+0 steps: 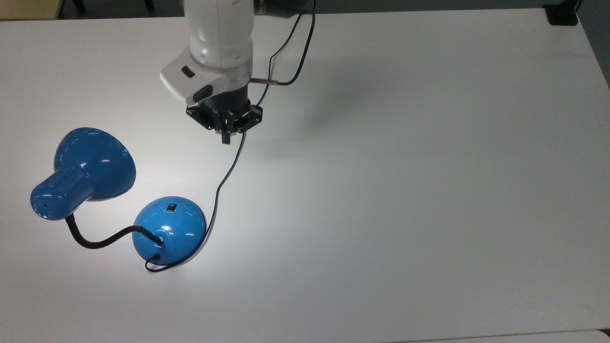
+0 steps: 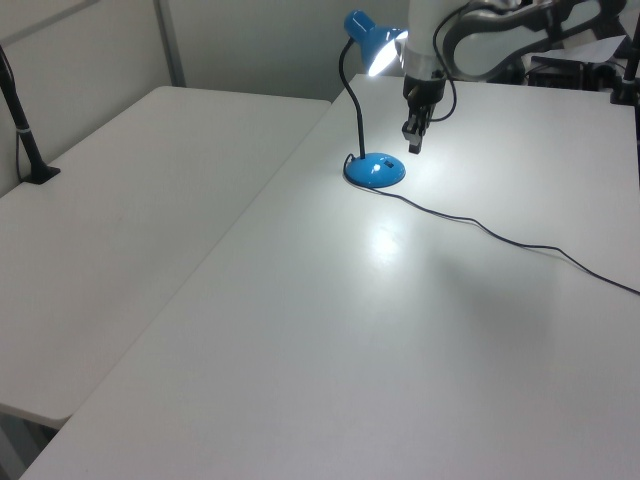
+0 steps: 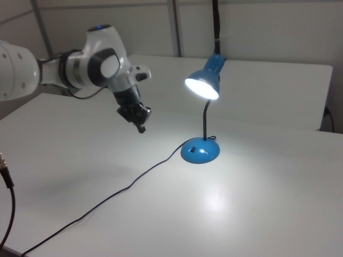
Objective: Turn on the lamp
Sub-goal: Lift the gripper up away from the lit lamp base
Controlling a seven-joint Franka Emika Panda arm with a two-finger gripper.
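Gripper: gripper (image 1: 226,139) hangs above the white counter (image 1: 405,190), fingers pressed together on nothing, well apart from the lamp in the top view.
Lamp: blue lamp (image 1: 169,229) stands near the top view's left edge, lit, its shade (image 3: 203,84) glowing in the right view.
Switch: small black switch (image 1: 170,207) sits on the base dome; its position is too small to read.
Cord: thin black cord (image 1: 224,178) passes under the gripper.
Arm: upper links cut off at the top view's top edge.
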